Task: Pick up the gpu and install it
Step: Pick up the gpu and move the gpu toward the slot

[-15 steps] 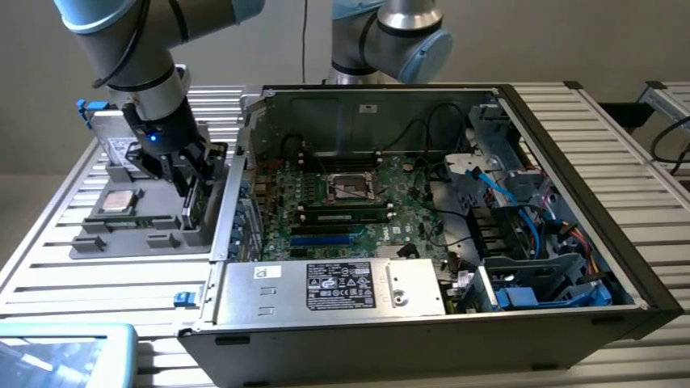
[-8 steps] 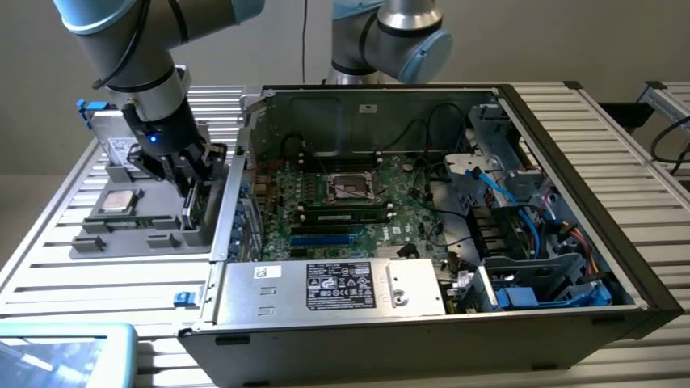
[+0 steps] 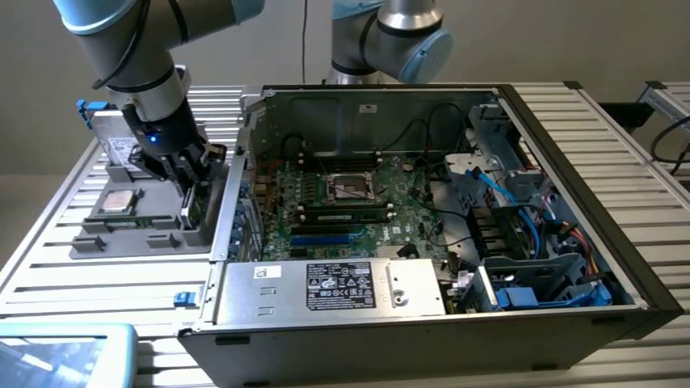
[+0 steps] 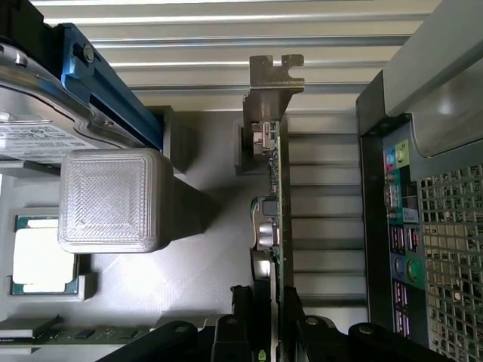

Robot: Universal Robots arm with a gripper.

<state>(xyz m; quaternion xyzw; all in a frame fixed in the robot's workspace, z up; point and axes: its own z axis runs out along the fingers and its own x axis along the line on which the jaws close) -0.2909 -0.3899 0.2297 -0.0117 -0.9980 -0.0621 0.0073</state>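
Observation:
The gpu (image 3: 195, 208) stands on its long edge in a slot of the grey fixture tray (image 3: 140, 242), just outside the open computer case (image 3: 561, 202) on the exterior view's left. In the wrist view the gpu (image 4: 273, 188) is edge-on, green board and small connectors showing, with its silvery end bracket (image 4: 275, 83) at the far end. My gripper (image 3: 191, 179) has come straight down onto the card. Its dark fingers (image 4: 243, 317) press against both faces, so the gripper (image 4: 266, 305) is shut on the gpu, which still sits in its slot.
On the tray lie a CPU (image 3: 116, 202), a silver hard drive (image 3: 113, 145) in a blue bracket and a grey block (image 4: 109, 200). The case's rear port panel (image 4: 404, 241) is close beside the card. Inside are the motherboard (image 3: 345, 210) and power supply (image 3: 334, 287). A second arm (image 3: 389, 40) stands behind.

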